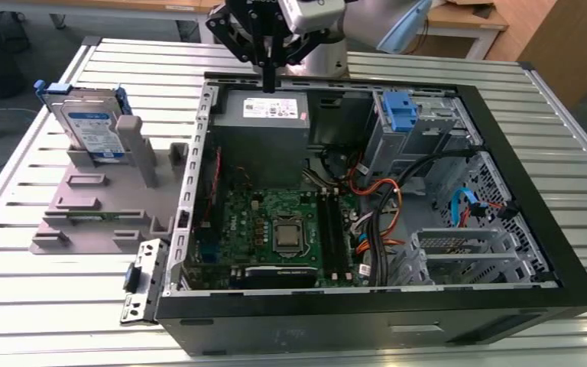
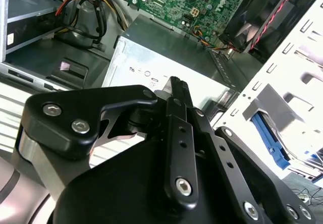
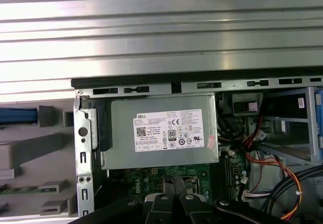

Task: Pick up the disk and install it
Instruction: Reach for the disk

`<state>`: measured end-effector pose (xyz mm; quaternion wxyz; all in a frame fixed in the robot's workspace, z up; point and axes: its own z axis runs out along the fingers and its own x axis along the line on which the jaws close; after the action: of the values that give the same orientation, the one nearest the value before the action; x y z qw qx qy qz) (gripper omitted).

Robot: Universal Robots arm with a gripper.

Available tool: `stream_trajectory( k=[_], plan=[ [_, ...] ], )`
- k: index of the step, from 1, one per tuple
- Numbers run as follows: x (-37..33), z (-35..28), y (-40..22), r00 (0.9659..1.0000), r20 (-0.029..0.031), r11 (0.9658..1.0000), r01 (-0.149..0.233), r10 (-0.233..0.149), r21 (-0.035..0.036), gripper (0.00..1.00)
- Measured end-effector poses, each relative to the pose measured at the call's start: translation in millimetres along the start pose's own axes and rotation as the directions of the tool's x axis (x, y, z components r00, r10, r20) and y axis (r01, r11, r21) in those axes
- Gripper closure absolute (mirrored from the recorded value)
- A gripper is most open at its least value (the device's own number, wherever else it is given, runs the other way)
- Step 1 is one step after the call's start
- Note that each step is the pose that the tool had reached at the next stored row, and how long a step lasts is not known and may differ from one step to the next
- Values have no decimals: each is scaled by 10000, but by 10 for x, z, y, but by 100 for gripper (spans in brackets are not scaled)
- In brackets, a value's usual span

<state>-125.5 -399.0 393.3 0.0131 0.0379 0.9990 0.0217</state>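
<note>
closed fingers [image 1: 269,76] hover over the power supply [image 1: 263,126], disk [image 1: 89,122] well apart

the silver, blue-railed disk [image 1: 88,126] stands upright in a grey stand [image 1: 89,206].

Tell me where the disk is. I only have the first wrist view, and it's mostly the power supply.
Observer: In the exterior view the disk stands on edge in a grey holder outside the computer case, on the exterior view's left.
Operator: Where's the gripper relative to it?
Observer: The gripper is shut and empty, over the power supply, well apart from the disk.
Operator: Anything in the drive bay?
Observer: A bare blue bracket sits in the bay toward the exterior view's right.
</note>
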Motion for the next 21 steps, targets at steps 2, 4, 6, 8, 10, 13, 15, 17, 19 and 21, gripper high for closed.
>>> stream_trajectory(
  k=[2,4,6,8,10,13,15,17,19,21],
  plan=[
    [26,-1,-2,10000,0,10000,0,0,0,89],
    [52,-1,-4,10000,0,10000,1,-1,0,89],
    [79,-2,-6,10000,1,10000,0,0,-1,89],
    [97,-2,-7,10000,2,10000,-1,1,-1,89],
    [97,-2,-7,10000,1,10000,1,-1,0,89],
    [101,-3,-7,10000,1,10000,0,0,0,89],
    [105,-3,-8,10000,1,10000,-1,1,-1,89],
    [111,-3,-8,10000,1,10000,0,0,0,89],
    [116,-3,-9,10000,1,10000,0,0,0,89],
    [121,-3,-9,10000,0,10000,0,0,0,89]
  ],
)
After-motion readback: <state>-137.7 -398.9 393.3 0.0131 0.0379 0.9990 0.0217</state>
